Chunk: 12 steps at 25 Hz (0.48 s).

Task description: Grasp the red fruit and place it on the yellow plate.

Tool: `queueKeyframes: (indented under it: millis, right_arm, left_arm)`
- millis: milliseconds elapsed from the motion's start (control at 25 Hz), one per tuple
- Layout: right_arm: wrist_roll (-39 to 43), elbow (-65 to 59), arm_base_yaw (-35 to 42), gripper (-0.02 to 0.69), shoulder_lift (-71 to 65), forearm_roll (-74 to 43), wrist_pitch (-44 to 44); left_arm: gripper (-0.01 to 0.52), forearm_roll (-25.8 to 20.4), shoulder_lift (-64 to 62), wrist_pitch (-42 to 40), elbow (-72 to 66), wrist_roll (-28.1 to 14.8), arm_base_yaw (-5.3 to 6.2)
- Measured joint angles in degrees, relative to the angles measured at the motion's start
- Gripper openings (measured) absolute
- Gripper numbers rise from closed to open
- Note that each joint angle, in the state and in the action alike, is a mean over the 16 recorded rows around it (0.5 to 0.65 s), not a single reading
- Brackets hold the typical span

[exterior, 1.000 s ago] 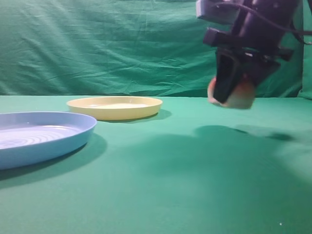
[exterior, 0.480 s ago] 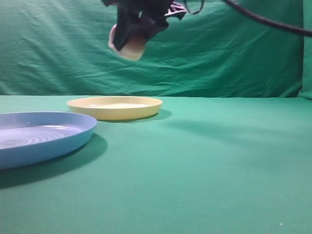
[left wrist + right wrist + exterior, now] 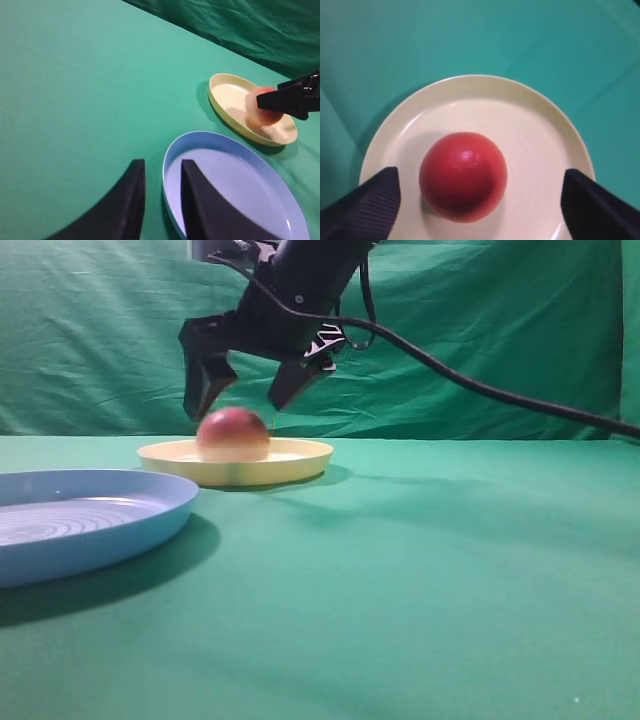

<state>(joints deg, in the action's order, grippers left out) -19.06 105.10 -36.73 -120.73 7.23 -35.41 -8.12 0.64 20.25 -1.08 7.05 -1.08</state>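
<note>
The fruit (image 3: 233, 433) is sitting on the yellow plate (image 3: 300, 462), red dome facing up and flat base down, left of the plate's middle in the high view. The right gripper (image 3: 243, 392) is hanging just above it with its fingers spread wide, touching nothing. The left gripper (image 3: 159, 197) is hovering over the near rim of the blue plate (image 3: 240, 190), fingers a narrow gap apart and holding nothing. Both plates are resting on the green cloth (image 3: 420, 570).

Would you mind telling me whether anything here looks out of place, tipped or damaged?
Nothing stands out. The red fruit sits whole on the yellow plate, a little off-centre, with the right gripper open above it. The blue plate lies flat nearby.
</note>
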Motion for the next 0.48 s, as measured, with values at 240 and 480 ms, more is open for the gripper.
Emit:
queueKeyframes:
  millis: [240, 480]
  right_arm:
    - [4.5, 3.2, 0.0, 0.198, 8.1, -2.3, -10.9]
    - [9.6, 3.3, 0.0, 0.026, 17.4, -3.5, -20.1]
  left_arm:
    - [0.157, 0.0, 0.0, 0.0, 0.0, 0.0, 0.0]
    - [0.157, 0.0, 0.0, 0.0, 0.0, 0.0, 0.0]
